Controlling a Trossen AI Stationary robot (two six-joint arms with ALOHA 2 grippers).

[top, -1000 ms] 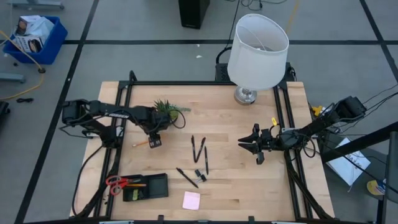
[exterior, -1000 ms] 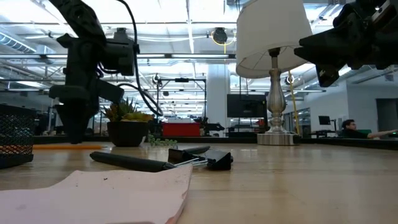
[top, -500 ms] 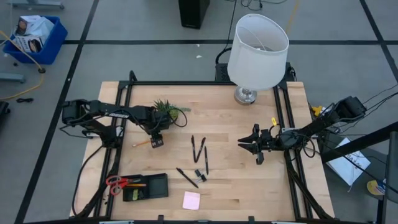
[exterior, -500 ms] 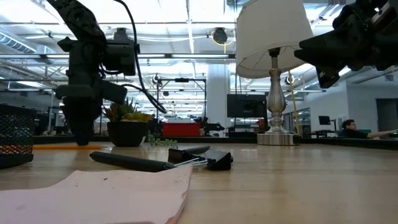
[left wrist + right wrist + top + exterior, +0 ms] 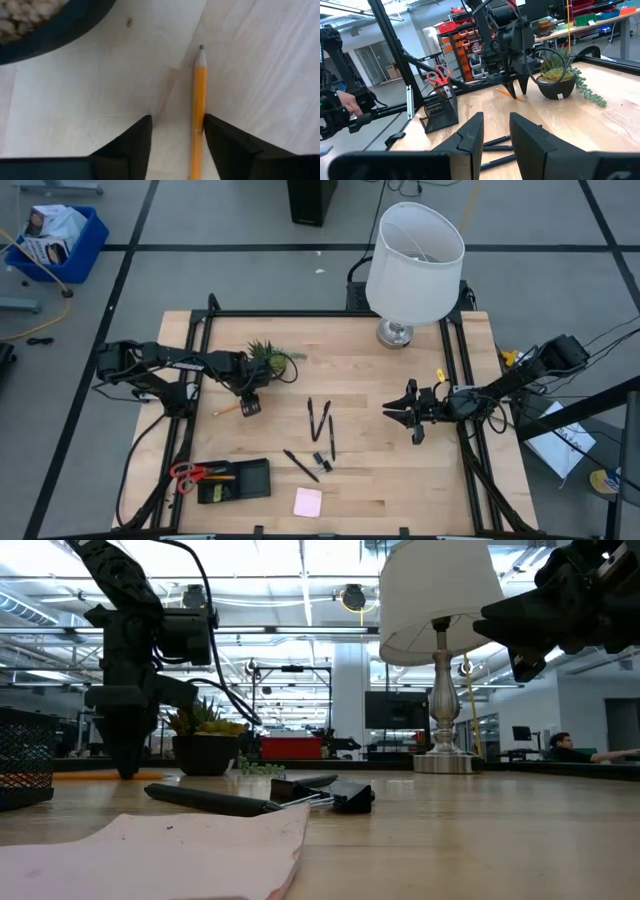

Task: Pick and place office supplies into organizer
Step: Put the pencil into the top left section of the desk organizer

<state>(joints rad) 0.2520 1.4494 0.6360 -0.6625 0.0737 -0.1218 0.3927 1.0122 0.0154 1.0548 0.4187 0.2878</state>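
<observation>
Left gripper (image 5: pixel 174 135) over the table (image 5: pixel 90 95) – fingers apart, pencil (image 5: pixel 198 110) between them, against one finger; pot (image 5: pixel 45 27) nearby.

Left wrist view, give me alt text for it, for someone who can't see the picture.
An orange pencil lies on the pale wooden table, between the two open dark fingers of the left gripper, close against one finger, lead tip pointing away from the camera. The dark rim of a plant pot fills one corner.
</observation>
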